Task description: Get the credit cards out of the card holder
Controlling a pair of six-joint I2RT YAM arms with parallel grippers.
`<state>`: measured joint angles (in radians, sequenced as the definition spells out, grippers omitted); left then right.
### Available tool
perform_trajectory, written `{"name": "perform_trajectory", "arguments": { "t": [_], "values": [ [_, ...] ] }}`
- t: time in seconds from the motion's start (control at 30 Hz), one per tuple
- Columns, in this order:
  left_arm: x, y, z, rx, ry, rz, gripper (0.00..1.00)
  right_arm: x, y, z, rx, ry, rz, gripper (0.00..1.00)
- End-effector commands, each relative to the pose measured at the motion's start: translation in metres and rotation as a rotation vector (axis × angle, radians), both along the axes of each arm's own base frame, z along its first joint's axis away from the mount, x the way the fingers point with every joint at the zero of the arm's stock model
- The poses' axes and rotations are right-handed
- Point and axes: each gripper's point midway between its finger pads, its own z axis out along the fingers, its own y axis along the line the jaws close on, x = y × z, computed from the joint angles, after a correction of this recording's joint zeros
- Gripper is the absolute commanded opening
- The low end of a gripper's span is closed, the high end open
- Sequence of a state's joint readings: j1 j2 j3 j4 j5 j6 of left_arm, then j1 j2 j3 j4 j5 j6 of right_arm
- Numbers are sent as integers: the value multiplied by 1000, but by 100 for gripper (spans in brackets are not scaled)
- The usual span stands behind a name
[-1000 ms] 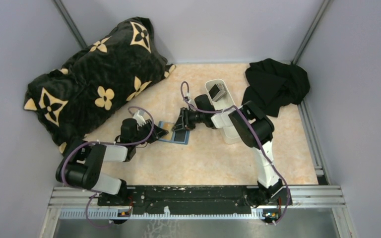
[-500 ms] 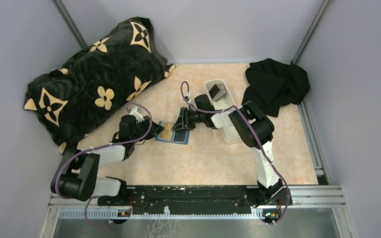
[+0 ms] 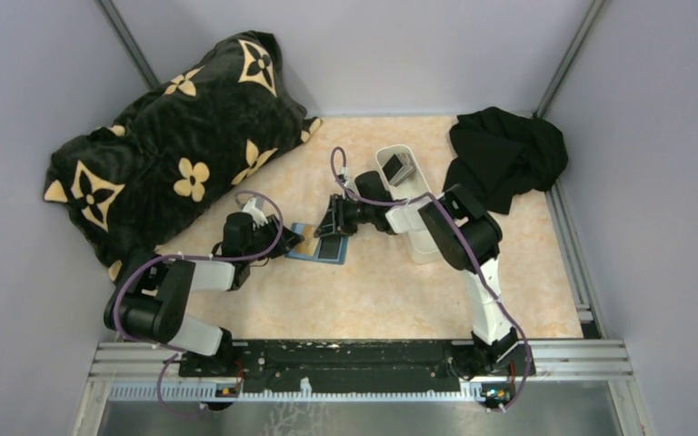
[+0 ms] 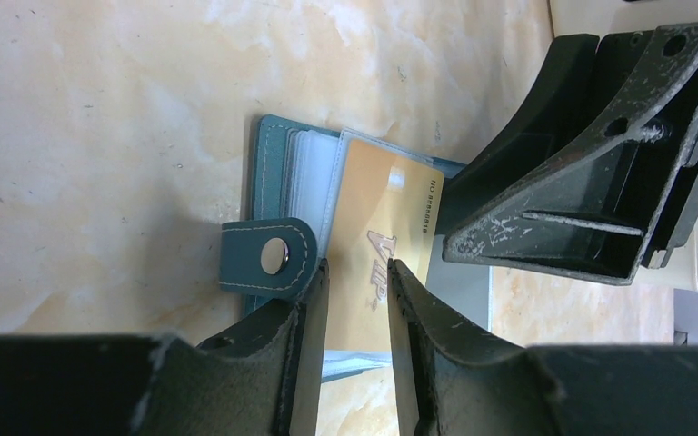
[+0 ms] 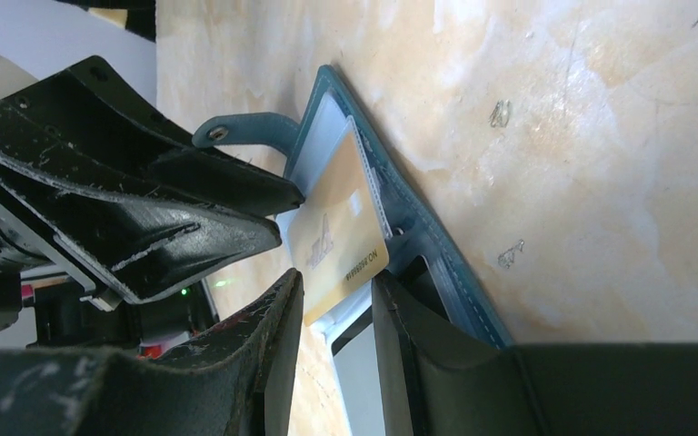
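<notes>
**Top external view: both arms are reaching in to the open card holder (image 3: 325, 255) at mid-table**

The left arm is lying low. Its upper links are folded near the left base and its forearm is stretching right and far, so the left gripper (image 3: 293, 245) is sitting at the holder's left edge. The right arm is rising from its base at the near right and bending at the elbow. Its forearm is crossing leftward over the near end of the white tray (image 3: 415, 243), and the right gripper (image 3: 332, 233) is pointing low and leftward at the holder's middle.

In the left wrist view the teal holder is lying open on the marbled table (image 4: 100, 136), with its snap tab (image 4: 268, 257) sticking out to the left. The gold card (image 4: 377, 241) is tilting partway out of a pale pocket. The left jaws are standing partly apart with the card's face showing in the gap; whether they are pinching it cannot be told.

In the right wrist view the right jaws are also standing partly apart, straddling the card's end and the pale pocket. Whether they are clamping anything cannot be told.

Two dark grey cards (image 3: 398, 169) are leaning in the far end of the tray. A black cloth (image 3: 506, 154) is lying at the far right, and a dark flowered cushion (image 3: 173, 136) at the far left.
</notes>
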<state>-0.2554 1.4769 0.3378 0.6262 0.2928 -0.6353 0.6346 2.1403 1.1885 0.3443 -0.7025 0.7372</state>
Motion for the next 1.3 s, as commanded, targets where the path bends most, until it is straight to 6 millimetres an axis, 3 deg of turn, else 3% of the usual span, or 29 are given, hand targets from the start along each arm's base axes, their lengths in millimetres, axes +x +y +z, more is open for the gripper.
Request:
{"name": "perform_trajectory", "arguments": {
  "t": [0.0, 0.33, 0.73, 1.07, 1.27],
  "values": [
    [-19, 6, -26, 27, 92, -1, 38, 14, 7, 4, -12, -39, -24, 35],
    [-28, 3, -26, 3, 105, -16, 38, 9, 18, 9, 12, -36, -3, 34],
    [-31, 4, -28, 0, 111, -15, 37, 5, 22, 10, 45, -36, 6, 0],
    [-30, 4, -31, 2, 122, -10, 37, 22, -6, 23, 49, -68, -25, 0],
    [-29, 3, -33, -2, 129, -9, 37, 26, -13, 20, 26, -58, -36, 0]
  ]
}}
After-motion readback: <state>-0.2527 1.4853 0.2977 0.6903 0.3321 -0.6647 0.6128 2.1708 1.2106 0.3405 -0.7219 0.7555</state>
